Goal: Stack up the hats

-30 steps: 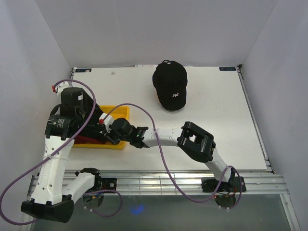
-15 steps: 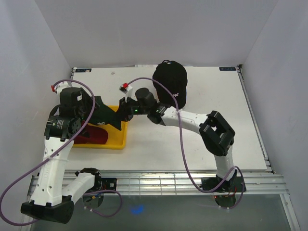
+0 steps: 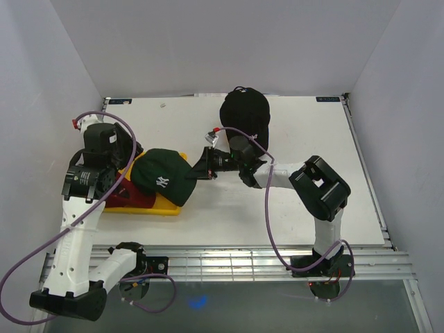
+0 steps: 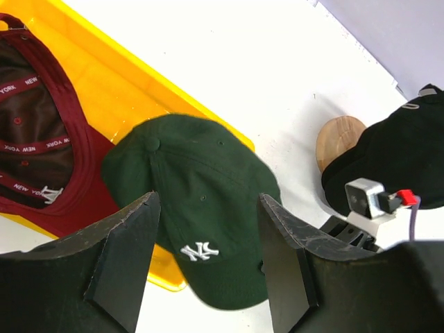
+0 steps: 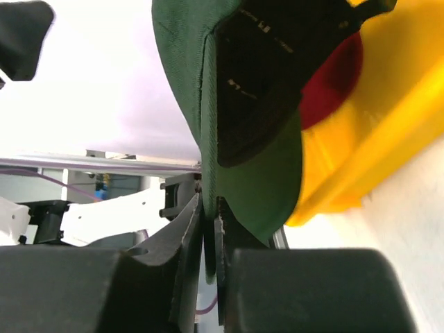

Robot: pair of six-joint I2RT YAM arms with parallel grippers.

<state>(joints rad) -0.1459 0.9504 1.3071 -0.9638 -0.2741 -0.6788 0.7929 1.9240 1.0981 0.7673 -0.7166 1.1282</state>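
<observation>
Pinching 1 green cap (image 3: 163, 179) w/ R gripper (image 5: 209, 211); L gripper (image 4: 208, 201) spread; 1 red cap (image 4: 41, 159), 1 black cap (image 3: 244, 114).

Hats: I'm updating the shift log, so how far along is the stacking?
Done: one black fabric cap sits on the round-topped wooden stand. In hand: the right gripper is shut on the brim of the dark green NY cap, held up at the edge of the yellow plastic tray. Left: seating the green cap on the black one, then the red cap lying upside down in the tray. The left gripper hangs open, holding nothing.
</observation>
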